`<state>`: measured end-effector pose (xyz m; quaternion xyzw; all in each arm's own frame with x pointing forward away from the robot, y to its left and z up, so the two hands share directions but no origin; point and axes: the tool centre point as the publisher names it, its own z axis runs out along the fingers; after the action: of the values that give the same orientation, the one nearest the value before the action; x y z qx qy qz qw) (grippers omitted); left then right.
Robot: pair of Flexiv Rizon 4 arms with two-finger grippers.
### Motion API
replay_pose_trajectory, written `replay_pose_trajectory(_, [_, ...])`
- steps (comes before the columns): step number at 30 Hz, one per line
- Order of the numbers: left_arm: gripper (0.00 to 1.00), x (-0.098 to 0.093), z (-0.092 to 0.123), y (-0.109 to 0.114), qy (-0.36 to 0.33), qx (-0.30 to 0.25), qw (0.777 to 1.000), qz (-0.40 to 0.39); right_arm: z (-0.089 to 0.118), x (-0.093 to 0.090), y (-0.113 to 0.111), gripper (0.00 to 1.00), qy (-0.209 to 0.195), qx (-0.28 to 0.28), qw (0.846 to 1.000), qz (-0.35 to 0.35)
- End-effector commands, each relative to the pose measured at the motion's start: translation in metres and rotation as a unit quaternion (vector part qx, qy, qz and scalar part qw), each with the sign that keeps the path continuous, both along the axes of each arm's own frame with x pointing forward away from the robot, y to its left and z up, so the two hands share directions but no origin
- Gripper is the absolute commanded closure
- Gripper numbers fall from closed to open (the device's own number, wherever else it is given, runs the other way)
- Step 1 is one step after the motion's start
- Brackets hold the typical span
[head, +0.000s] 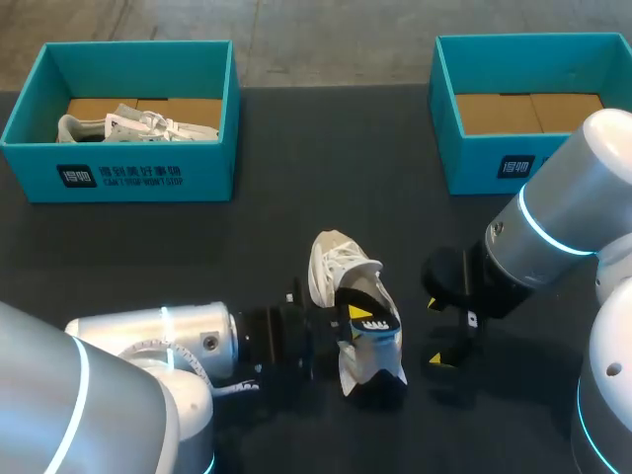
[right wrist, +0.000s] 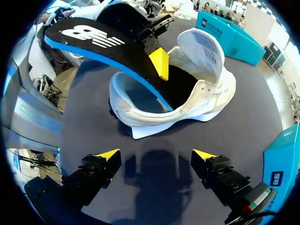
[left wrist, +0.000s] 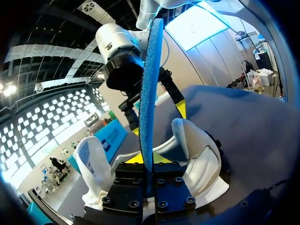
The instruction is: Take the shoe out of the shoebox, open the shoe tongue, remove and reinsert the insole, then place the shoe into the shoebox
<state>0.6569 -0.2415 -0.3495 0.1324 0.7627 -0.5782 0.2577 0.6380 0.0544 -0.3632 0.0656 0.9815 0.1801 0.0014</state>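
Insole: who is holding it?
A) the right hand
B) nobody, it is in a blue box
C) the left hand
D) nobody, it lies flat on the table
C: the left hand pinches the insole between both fingers, one end dipping into the shoe, while the right hand is open and empty.

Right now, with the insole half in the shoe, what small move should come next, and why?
Probably ease the insole further into the shoe with the left hand and let go. The left hand grips the insole, whose one end sits inside the shoe, while the right hand is open, empty and apart from it.
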Motion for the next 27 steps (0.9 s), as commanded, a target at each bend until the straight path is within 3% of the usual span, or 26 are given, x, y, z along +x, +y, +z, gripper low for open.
replay_pose_trajectory(1, [1.00,0.008,-0.002,-0.003,0.001,0.006,1.000,-0.003,0.000,-0.001,0.000,0.00,-0.001,-0.001,1.000,0.000])
replay_pose_trajectory(20, [1.00,-0.012,0.001,0.005,0.008,-0.002,1.000,-0.029,0.000,-0.001,0.000,0.00,-0.001,-0.001,1.000,0.000])
replay_pose_trajectory(22, [0.89,-0.013,0.002,0.006,0.007,-0.002,1.000,-0.030,0.000,-0.001,0.000,0.00,-0.001,-0.001,1.000,0.000])
replay_pose_trajectory(27, [0.75,-0.015,0.005,0.009,0.001,-0.005,1.000,-0.030,0.000,-0.001,0.000,0.00,-0.001,-0.001,1.000,0.000])
